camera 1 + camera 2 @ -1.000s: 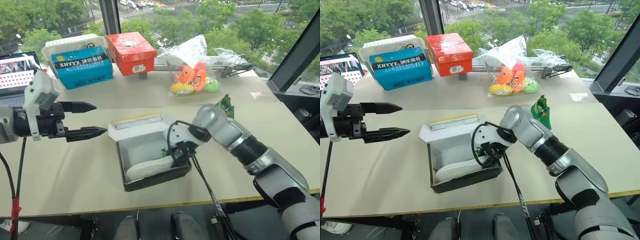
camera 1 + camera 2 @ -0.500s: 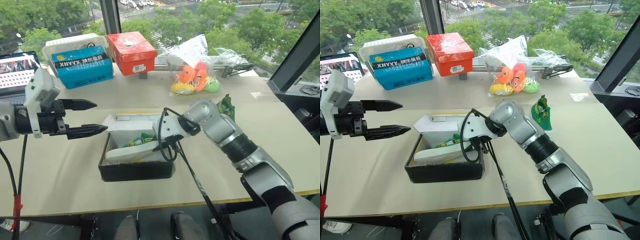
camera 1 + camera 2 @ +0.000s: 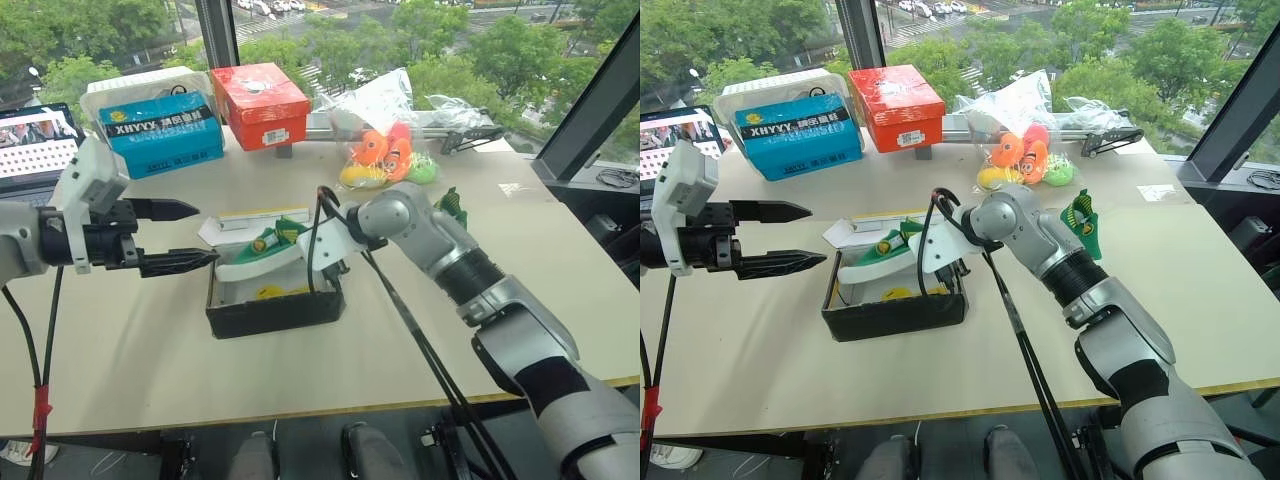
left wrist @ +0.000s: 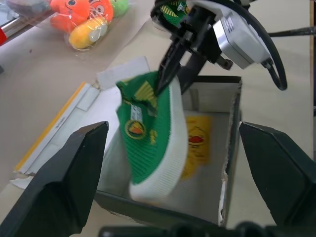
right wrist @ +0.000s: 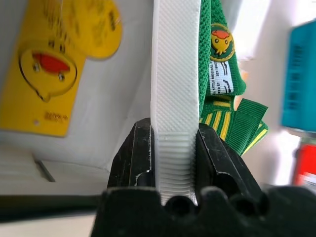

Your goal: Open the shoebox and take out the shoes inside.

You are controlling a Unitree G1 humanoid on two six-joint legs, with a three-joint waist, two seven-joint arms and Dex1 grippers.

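green shoe (image 4: 150, 133) hides part of the shoebox (image 4: 217, 163) lining.

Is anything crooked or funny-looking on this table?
Yes. One green shoe hangs tilted above the open shoebox, pinched by its pale sole in the right tool. The other shoe stands by itself beside that arm.

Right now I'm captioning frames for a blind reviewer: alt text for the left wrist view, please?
The right gripper pinches a green shoe by its heel above the open shoebox, where a yellow duck tag lies. The left gripper's black fingers stand wide apart.
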